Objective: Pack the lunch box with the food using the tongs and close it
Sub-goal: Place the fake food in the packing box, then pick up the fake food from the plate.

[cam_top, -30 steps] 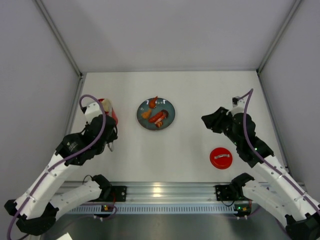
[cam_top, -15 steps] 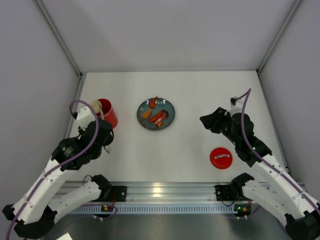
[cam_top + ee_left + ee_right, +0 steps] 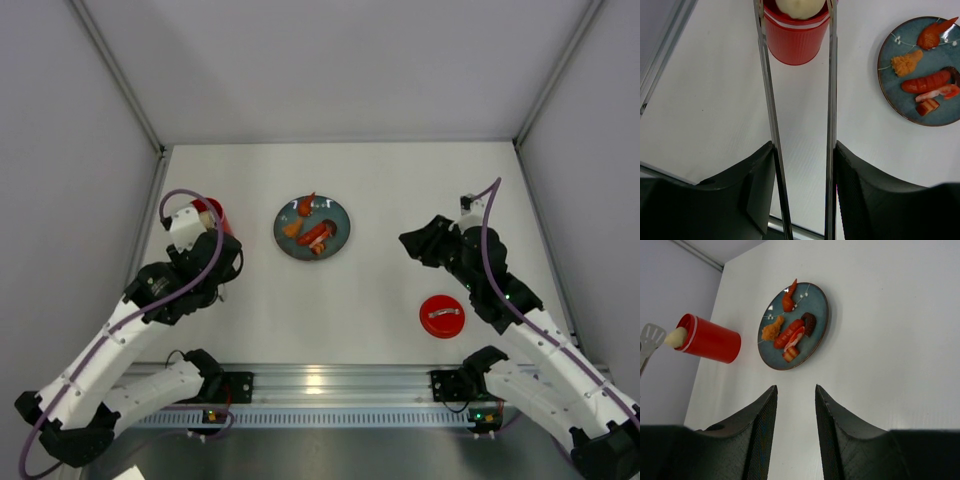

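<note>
Left gripper (image 3: 804,147) squeezes the tongs (image 3: 830,100) by both arms, their tips reaching the mouth of the lunch box (image 3: 795,42) so the pale slice (image 3: 799,7) can drop in. The arms flank the slice, slightly apart; whether they pinch it cannot be told. Right gripper (image 3: 795,390) hangs empty, jaws parted, facing the plate (image 3: 892,92) of waiting food (image 3: 927,82), the lid (image 3: 441,316) lying beside its arm.
</note>
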`<action>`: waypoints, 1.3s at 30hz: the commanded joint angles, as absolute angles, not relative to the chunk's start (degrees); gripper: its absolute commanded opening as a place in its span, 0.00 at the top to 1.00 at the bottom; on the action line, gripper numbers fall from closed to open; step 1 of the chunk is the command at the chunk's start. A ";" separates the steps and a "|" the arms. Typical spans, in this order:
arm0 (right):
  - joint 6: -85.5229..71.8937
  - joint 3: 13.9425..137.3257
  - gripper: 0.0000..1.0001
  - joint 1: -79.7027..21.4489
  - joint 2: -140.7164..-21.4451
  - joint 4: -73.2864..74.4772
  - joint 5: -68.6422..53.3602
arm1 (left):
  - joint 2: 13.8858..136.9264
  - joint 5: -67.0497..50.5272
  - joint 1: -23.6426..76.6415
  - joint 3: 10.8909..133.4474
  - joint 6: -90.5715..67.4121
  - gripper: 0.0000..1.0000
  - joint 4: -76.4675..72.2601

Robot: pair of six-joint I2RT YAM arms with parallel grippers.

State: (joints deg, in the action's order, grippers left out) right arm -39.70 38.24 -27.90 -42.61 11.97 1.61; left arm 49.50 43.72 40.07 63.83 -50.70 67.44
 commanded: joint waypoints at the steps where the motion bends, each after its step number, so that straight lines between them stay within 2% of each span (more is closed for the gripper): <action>1: -39.99 38.23 0.64 -28.74 -41.92 9.05 1.32 | 50.18 44.21 38.94 64.07 -48.43 0.47 64.25; 16: -39.29 38.41 0.64 -28.74 -41.57 9.84 2.02 | 53.87 38.33 33.49 67.40 -39.65 0.48 58.10; 27: -38.32 39.64 0.63 -28.74 -40.69 11.86 3.87 | 65.21 18.83 32.43 81.30 -26.99 0.48 53.00; 39: -37.79 40.34 0.63 -28.74 -40.78 13.01 4.22 | 71.98 10.90 32.52 77.27 -25.40 0.45 48.78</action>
State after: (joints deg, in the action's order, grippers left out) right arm -38.83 38.24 -27.90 -41.34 12.95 3.25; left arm 72.16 13.76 32.64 78.48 -26.72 52.25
